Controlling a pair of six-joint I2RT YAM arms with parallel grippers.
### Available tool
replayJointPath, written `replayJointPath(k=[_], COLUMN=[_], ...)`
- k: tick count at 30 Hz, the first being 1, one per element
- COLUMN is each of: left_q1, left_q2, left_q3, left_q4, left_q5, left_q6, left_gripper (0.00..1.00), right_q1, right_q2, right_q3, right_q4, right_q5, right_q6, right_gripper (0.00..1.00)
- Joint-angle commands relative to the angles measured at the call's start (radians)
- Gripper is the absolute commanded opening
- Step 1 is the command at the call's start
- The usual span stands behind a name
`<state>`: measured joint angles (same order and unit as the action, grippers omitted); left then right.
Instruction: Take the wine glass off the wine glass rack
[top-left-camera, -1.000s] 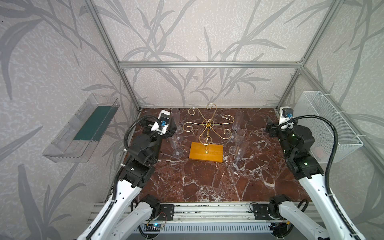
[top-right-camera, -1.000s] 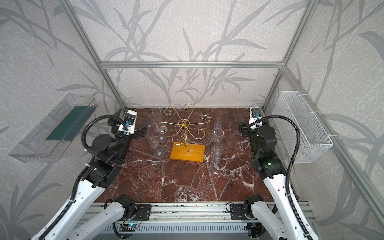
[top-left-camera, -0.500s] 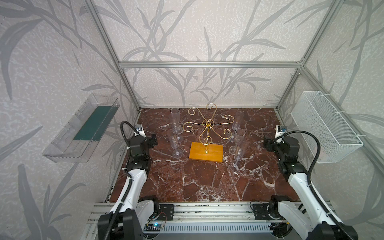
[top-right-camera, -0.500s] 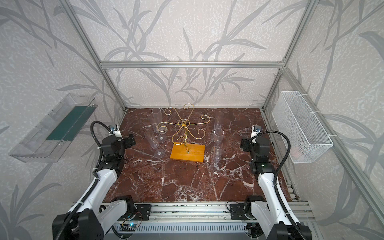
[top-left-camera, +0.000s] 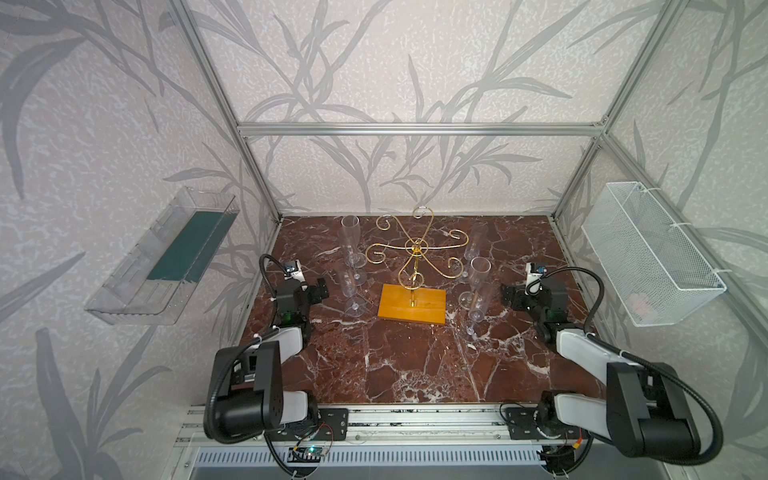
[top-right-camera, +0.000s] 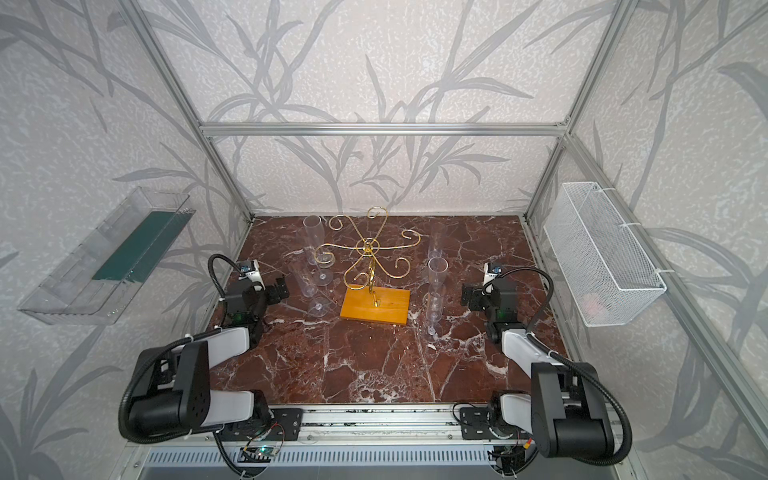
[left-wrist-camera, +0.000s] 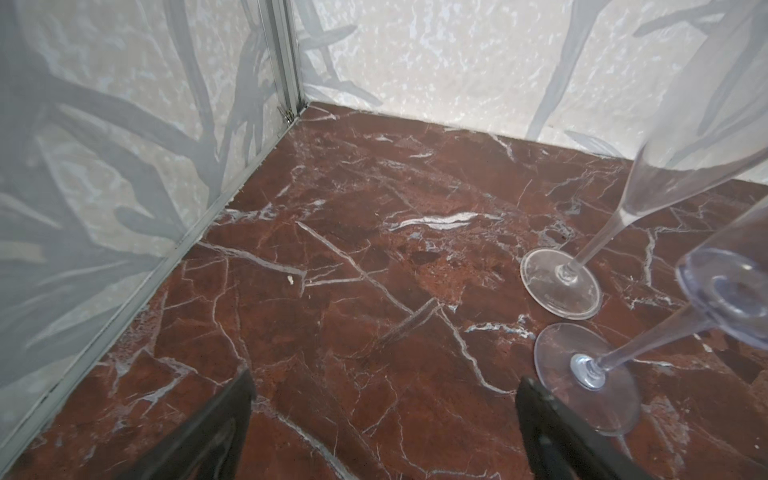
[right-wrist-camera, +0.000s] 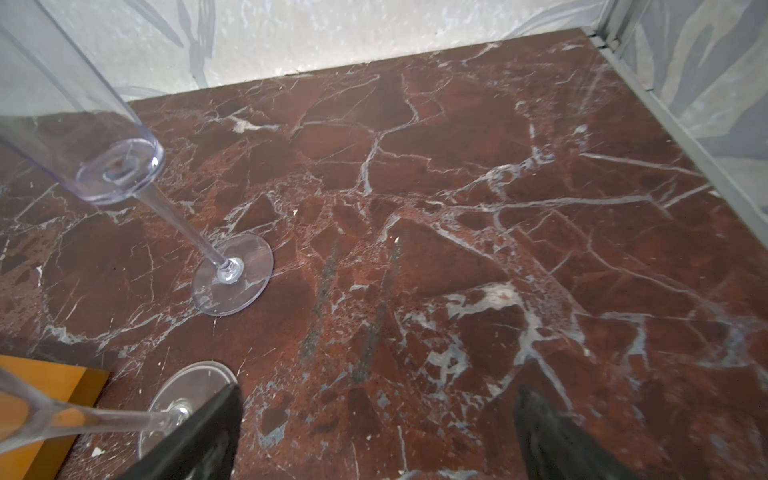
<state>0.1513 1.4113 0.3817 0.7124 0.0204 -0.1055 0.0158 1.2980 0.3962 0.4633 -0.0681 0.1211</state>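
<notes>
left tool: jaws spread wide, empty, over tabletop beside two champagne flutes | right tool: jaws wide, empty, one finger by a flute foot, contact unclear | wine glass rack: mid-tabletop, flutes standing upright either side

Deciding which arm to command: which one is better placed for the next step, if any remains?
Neither: the wine glass rack looks bare, and wine glasses stand on the table at both its sides. The left gripper and right gripper are open and empty, each on its own side.
</notes>
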Motion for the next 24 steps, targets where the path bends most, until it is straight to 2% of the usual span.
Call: replayJointPath(k=[1,3,6,9,12,14,15,19,24], left_q1=[-0.012,-0.033,-0.062,-0.072,-0.072,-0.074,-0.073,-0.075,-0.075], left_q2=[0.07,0.075,0.12,0.16,0.135,0.156,0.149,0.15,0.15], left_q3=[0.003,0.037,0.027,-0.012,0.005,-0.008,-0.001,-0.003,-0.006], left_q4=[0.152,0.071,0.142,0.262,0.181,0.245,0.217,0.222,0.227], left_q5=[0.027,0.029,-0.004,-0.008,-0.007,-0.01,-0.011,-0.013,-0.014], left_q6=[-0.009,0.02,0.049,0.058,0.056,0.058,0.059,0.061,0.061], left_gripper=[0.99,0.99,0.99,0.99,0.99,0.99,0.99,0.99,0.99], right_q1=[0.022,0.025,0.027,0.028,0.047,0.049,0.053,0.061,0.061], right_q2=[0.07,0.075,0.086,0.175,0.29,0.239,0.224,0.261,0.237], right_q3=[0.018,0.059,0.035,-0.035,-0.065,-0.028,-0.011,-0.034,-0.017], right_q4=[0.143,0.075,0.169,0.397,0.598,0.444,0.382,0.492,0.416], right_q5=[0.058,0.069,0.107,0.125,0.128,0.131,0.139,0.152,0.151], right_q6=[-0.033,-0.073,-0.114,-0.118,-0.142,-0.142,-0.141,-0.148,-0.149], right_gripper=[0.99,0.99,0.99,0.99,0.99,0.99,0.99,0.99,0.99])
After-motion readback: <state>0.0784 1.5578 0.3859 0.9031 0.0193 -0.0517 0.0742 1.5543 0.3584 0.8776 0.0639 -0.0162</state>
